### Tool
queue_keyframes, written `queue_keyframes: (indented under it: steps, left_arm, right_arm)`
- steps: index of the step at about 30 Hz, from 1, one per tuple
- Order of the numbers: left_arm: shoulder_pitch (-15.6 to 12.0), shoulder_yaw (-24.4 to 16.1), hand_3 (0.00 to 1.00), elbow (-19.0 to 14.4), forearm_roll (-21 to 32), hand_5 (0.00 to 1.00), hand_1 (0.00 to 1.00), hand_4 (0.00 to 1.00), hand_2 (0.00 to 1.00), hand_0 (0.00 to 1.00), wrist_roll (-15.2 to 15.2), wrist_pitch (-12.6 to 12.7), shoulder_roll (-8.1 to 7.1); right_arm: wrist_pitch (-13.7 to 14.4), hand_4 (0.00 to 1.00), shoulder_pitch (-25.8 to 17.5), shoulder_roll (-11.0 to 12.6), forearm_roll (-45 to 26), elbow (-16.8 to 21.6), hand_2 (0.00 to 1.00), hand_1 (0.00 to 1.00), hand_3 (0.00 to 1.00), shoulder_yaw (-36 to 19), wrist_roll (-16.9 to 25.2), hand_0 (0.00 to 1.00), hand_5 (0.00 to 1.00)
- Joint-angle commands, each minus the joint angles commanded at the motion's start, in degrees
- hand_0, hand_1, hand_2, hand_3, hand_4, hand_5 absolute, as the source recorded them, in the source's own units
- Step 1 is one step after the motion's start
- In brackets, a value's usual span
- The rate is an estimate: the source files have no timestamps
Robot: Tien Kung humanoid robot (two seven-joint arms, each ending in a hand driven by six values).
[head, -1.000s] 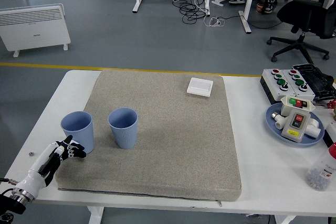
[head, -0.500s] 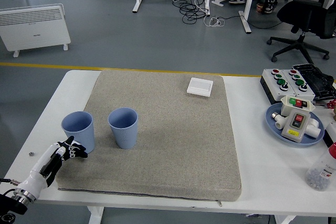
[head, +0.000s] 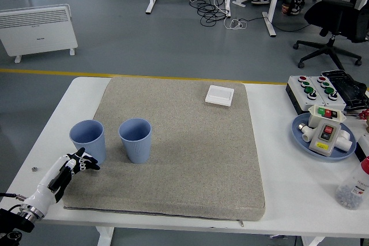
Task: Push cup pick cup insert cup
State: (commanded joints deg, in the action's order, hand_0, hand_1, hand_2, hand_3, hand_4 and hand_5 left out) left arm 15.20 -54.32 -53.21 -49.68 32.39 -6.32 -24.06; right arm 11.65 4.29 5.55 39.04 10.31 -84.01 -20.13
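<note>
Two light blue cups stand upright on the grey mat [head: 190, 142]. The left cup [head: 89, 140] is near the mat's left edge. The right cup [head: 135, 140] stands a short gap to its right. My left hand [head: 79, 162] comes in from the lower left, its fingers spread and holding nothing, the fingertips just below and beside the left cup's base. The right arm is out of view.
A small white square box [head: 219, 95] lies at the mat's far right corner. At the table's right are a button box [head: 316, 91], a blue plate [head: 303, 135] with a switch unit, and a jar [head: 353, 187].
The left cup has shifted slightly right, toward the other cup. My left hand has moved a little right with it.
</note>
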Motion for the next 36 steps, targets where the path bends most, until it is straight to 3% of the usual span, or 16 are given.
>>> queue_keyframes:
  steps: [7,36]
  left_arm:
    - [1.49,0.32,0.443,1.67,-0.02,0.998,0.518,0.607,0.476,0.642,0.17,0.01,0.62]
    - [8.85,5.43,0.440,8.83,1.40,0.998,0.521,0.592,0.477,0.644,0.60,-0.59,0.40]
  right_arm:
    - [0.03,0.121,0.05,-0.04,-0.10,0.00,0.630,0.609,0.589,0.06,0.00,0.677,0.549]
    - [0.00,0.119,0.15,-0.15,0.06,0.00,0.629,0.609,0.589,0.05,0.02,0.677,0.548]
